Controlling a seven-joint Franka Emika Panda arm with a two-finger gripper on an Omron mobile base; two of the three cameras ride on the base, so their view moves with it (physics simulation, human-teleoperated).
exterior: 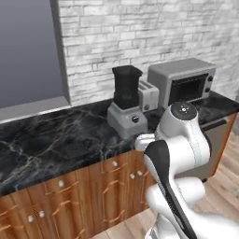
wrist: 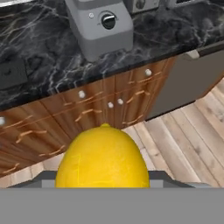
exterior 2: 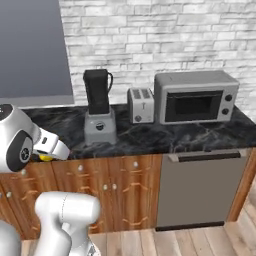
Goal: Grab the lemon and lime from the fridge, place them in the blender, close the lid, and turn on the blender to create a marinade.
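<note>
our hand (wrist: pixel 103 186) is clamped on the lemon (wrist: pixel 102 158), its pointed tip aimed toward the blender (wrist: pixel 98 26) on the tabletop (wrist: pixel 39 65) ahead.

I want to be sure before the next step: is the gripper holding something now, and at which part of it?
Yes, the lemon. In the hand view it sits between the gripper's fingers, apparently gripped at its lower sides; the exact contact points are hidden.

Blender (exterior 2: pixel 99 111) on counter (exterior 2: pixel 165 137), toaster (exterior 2: pixel 140 105) right, microwave (exterior 2: pixel 196 97) rightmost.
</note>
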